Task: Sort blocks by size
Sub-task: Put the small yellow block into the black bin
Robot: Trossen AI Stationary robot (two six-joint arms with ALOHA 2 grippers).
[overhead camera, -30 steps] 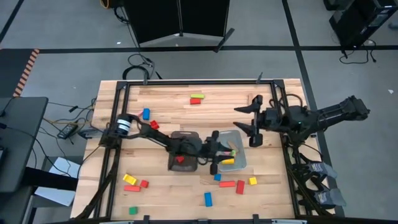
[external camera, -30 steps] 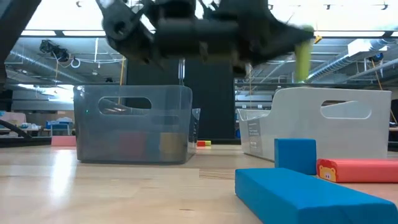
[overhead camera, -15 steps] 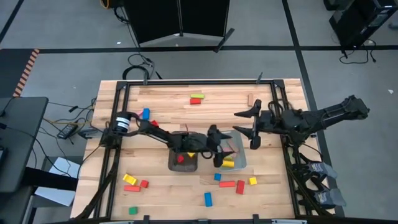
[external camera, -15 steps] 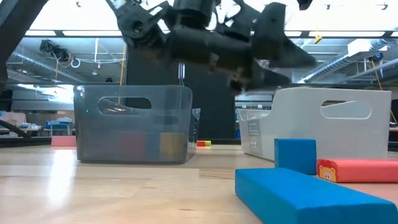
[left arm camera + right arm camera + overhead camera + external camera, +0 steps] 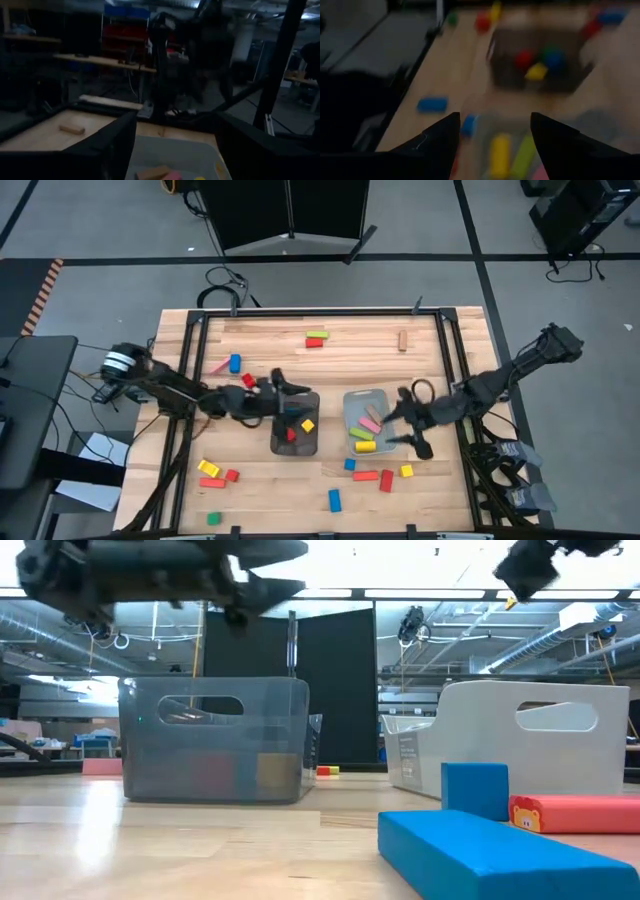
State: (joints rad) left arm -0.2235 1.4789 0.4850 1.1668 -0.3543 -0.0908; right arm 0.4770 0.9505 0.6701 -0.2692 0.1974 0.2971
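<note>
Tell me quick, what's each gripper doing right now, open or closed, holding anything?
Left gripper: open, empty, above the dark tray.
Right gripper: open, empty, beside the pale tray.

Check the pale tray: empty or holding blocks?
Holding blocks. The pale tray contains yellow, green and pink bars; the open right gripper hovers at its edge.

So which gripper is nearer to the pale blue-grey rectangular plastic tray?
The right. The right gripper hangs at the pale tray's right edge; the left gripper is over the dark grey tray beside it, farther away.
</note>
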